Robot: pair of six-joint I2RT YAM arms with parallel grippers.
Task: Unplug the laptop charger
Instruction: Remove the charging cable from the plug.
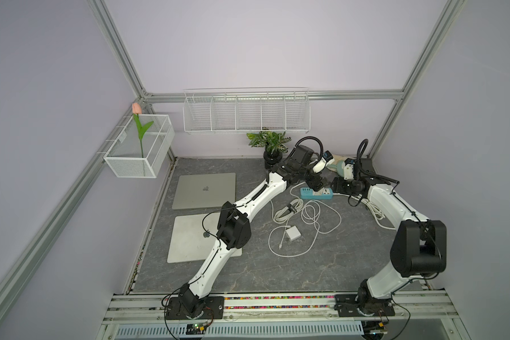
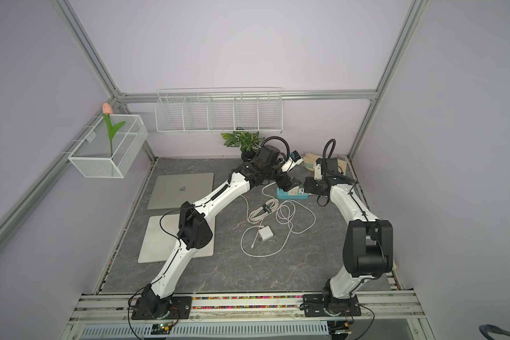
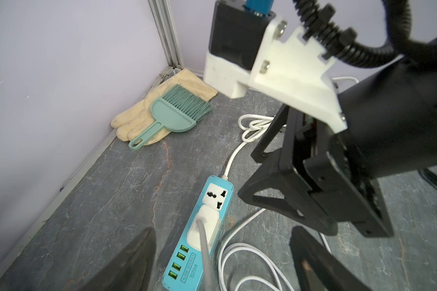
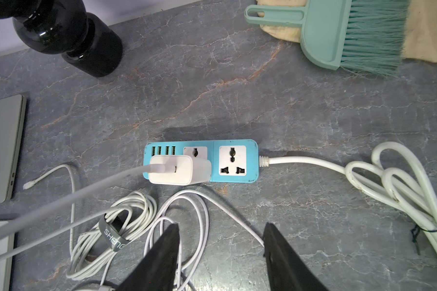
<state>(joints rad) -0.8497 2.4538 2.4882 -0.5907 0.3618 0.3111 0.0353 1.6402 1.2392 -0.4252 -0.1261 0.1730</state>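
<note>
The laptop charger (image 4: 179, 170), a white plug block with a grey-white cable, sits in a socket of the blue power strip (image 4: 251, 158) at the back of the table. Both top views show the strip (image 1: 326, 193) (image 2: 303, 195) between the two arms. My left gripper (image 3: 223, 230) hovers open above the charger (image 3: 205, 224), one finger on each side and apart from it. In the right wrist view my right gripper (image 4: 221, 225) stands open short of the strip, over loose cable loops, holding nothing. Its black fingers (image 3: 275, 199) also show beside the strip's free socket.
A green hand brush (image 3: 177, 110) lies on a cream glove (image 3: 141, 118) in the back corner. A black vase (image 4: 68, 32) with a plant stands behind the strip. Two shut laptops (image 1: 203, 190) (image 1: 189, 241) lie at left. A bundled cable (image 1: 287, 210) and a white brick (image 1: 292, 233) lie mid-table.
</note>
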